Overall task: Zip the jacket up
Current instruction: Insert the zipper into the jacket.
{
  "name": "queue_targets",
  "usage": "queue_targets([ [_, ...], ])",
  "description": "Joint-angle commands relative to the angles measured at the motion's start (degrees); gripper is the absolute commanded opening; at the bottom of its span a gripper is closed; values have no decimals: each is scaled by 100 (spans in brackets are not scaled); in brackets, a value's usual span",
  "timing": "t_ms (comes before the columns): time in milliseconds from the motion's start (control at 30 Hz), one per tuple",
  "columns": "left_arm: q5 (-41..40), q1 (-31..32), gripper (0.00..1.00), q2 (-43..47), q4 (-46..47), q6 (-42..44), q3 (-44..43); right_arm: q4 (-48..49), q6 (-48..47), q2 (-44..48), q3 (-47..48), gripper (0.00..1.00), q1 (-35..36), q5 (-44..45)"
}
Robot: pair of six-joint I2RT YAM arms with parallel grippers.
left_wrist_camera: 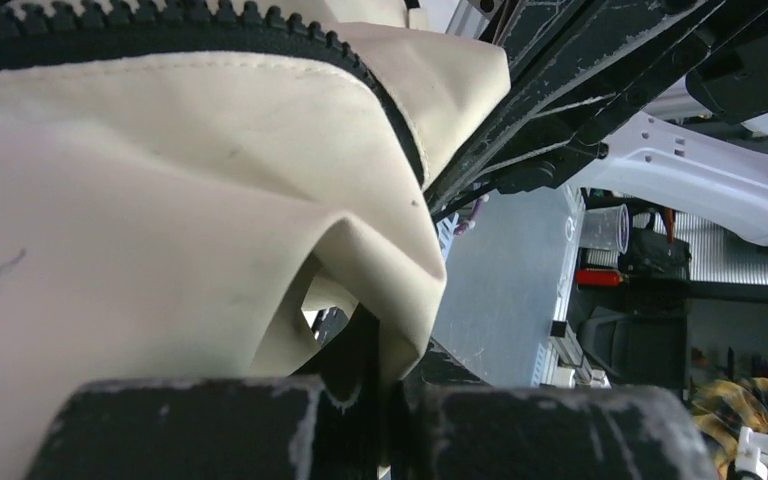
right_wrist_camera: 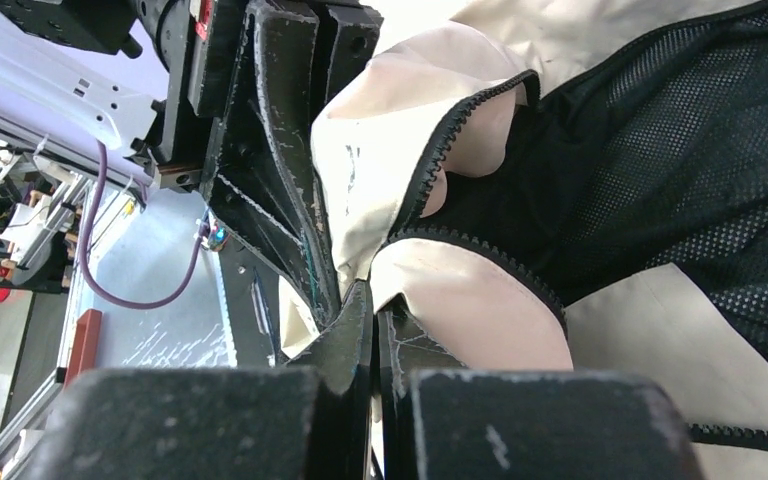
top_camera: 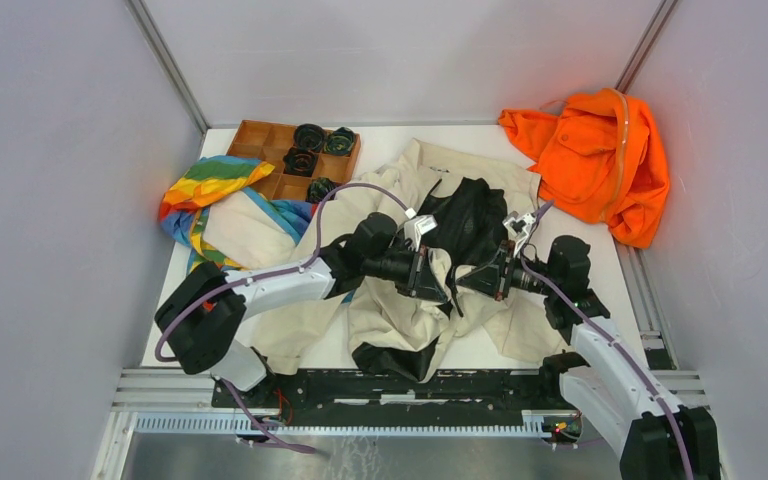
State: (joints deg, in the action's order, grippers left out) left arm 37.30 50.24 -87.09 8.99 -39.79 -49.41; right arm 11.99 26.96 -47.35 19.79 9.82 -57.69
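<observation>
The cream jacket [top_camera: 385,318] lies unzipped at the middle of the table [top_camera: 385,136], its black mesh lining [right_wrist_camera: 660,150] exposed. The left gripper [left_wrist_camera: 382,375] is clamped on its front edge beside the zipper teeth [left_wrist_camera: 160,16]. The right gripper [right_wrist_camera: 373,330] pinches the facing edge.

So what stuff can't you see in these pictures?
- Zipper puller: in no view. From the top, the left arm and right arm cover the front of the jacket. Both wrist views show only zipper teeth.
- Where the two zipper sides start: top view, hidden by folds and the arms.
- Dark round things in the tray: top view, too small to name.
</observation>
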Motion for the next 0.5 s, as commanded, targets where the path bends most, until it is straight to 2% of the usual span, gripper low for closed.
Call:
queue_targets([
  [0, 744, 153, 2, -108, -477, 129, -76, 374, 5, 171, -6, 0, -58, 768],
  [100, 734, 152, 2, -150, -538, 182, -131, 109, -162, 87, 30, 0, -60, 1298],
  [233, 721, 145, 2, -307, -445, 127, -192, 108, -658, -76, 33, 0, -56, 1122],
  [467, 755, 96, 2, -659, -377, -45, -329, -376, -1715, -143, 178, 15, -60, 1087],
])
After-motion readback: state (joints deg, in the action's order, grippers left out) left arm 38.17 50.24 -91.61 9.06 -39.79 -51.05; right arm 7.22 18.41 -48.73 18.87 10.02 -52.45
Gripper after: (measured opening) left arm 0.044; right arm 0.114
